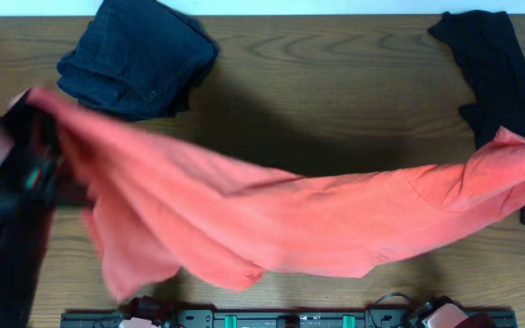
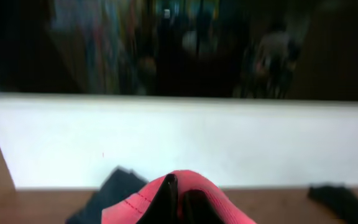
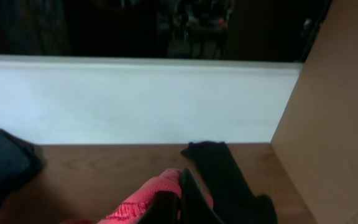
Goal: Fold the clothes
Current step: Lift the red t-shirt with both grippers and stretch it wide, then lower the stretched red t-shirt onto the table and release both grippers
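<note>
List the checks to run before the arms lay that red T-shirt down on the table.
1. Left gripper shut on the red T-shirt: ok, fabric is pinched between its fingers.
2. Right gripper shut on the red T-shirt: ok, same pinch.
3. Shirt spread flat between the two grips: not ok, it sags and bunches toward the left.
4. Navy garment apart from the shirt's left end: cannot tell, their edges meet in the overhead view.
5. Black shirt apart from the shirt's right end: cannot tell, they overlap from above.
6. Which part of the shirt each gripper holds: cannot tell.
</note>
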`<state>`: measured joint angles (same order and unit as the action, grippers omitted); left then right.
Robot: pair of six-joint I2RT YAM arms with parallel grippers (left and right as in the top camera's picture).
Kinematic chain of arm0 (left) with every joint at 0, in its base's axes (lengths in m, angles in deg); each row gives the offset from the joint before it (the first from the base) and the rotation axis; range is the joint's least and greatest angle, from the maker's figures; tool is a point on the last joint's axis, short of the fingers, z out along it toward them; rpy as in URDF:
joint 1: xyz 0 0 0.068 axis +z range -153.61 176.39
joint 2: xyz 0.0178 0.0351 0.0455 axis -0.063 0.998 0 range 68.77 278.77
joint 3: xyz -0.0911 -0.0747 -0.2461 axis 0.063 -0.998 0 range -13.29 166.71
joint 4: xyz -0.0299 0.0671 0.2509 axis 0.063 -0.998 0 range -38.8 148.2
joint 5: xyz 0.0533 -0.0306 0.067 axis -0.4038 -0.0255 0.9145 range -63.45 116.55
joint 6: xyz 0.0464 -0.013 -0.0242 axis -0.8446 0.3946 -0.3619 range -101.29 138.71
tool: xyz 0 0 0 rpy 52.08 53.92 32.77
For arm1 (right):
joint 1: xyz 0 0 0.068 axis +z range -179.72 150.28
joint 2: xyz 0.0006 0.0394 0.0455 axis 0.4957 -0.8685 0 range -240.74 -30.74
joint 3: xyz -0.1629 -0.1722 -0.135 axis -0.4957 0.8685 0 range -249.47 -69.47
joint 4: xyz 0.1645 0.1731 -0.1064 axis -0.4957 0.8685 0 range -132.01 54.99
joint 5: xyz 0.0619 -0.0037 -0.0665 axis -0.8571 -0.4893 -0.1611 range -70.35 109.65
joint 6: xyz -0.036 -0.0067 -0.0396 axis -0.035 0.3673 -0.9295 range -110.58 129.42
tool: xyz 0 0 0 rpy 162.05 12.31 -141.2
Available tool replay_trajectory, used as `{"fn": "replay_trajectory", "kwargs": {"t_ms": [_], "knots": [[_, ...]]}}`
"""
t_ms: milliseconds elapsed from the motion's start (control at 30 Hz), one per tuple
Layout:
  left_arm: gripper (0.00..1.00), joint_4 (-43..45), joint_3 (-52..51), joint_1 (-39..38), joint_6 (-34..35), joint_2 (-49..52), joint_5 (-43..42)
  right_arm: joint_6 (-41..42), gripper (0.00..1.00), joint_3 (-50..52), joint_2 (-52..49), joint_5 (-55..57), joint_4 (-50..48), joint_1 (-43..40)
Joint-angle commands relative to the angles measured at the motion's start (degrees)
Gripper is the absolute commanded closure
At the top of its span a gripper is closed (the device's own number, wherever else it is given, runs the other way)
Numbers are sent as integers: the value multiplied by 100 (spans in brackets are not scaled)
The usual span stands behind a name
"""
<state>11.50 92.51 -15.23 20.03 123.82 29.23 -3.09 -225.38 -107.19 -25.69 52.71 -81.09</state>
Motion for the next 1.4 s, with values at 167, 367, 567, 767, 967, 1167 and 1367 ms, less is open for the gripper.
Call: {"fn": "replay_trajectory", "kwargs": {"t_ms": [167, 367, 567, 767, 967, 1167, 1367], "knots": [[94, -42, 63, 35, 31, 1408, -11, -433, 99, 136, -1104, 101, 254, 94], [94, 107, 63, 35, 52, 2492, -13, -553, 99, 186, -2149, 824, 70, 909], [94, 654, 63, 35, 52, 3499, -9, -376, 99, 186, -3281, 1537, -603, 1864], [94, 1469, 63, 35, 52, 4454, -11, -142, 99, 186, -4417, 2017, -1427, 2516], [94, 2155, 63, 35, 52, 5377, -11, -116, 99, 186, -5337, 2142, -2046, 2946], [94, 2793, 63, 28, 52, 6231, -13, 26, 99, 186, -6126, 2474, -2625, 3357], [94, 3464, 63, 31, 52, 6922, -11, 186, 99, 186, -6795, 2566, -3211, 3637]]}}
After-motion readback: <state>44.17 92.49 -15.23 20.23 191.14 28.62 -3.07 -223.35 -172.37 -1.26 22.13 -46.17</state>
